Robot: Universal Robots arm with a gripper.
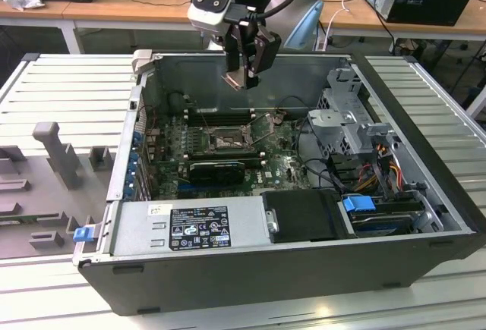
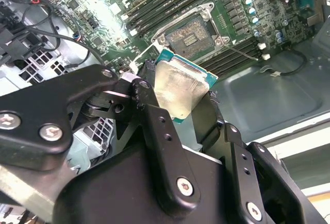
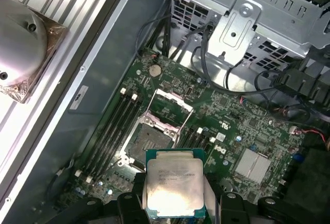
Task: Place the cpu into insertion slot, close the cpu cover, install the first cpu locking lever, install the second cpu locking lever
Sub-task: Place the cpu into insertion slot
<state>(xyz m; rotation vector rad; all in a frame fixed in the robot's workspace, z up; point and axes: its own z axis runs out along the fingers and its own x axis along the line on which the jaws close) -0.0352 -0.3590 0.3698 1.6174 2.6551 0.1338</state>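
Observation:
My gripper (image 1: 241, 78) hangs high over the open computer case, shut on the cpu (image 1: 234, 80). In both wrist views the cpu (image 2: 178, 87) (image 3: 172, 185) is a silvery square chip on a green base, clamped by its edges between the black fingers (image 2: 154, 126). The gripper (image 2: 178, 92) (image 3: 174, 195) is above and to one side of the insertion slot (image 1: 226, 142) (image 2: 193, 34) (image 3: 146, 142), which lies bare in the green board. The cpu cover (image 3: 171, 108) is flipped up, open beside the slot. A thin locking lever (image 2: 240, 53) sticks out free.
Long black memory sticks (image 3: 111, 131) flank the slot. A silver drive cage (image 1: 345, 114) and cable bundles (image 1: 364, 167) fill the exterior view's right of the case. The power supply (image 1: 194, 227) sits at the case front. A grey fixture (image 1: 57, 152) stands outside on the exterior view's left.

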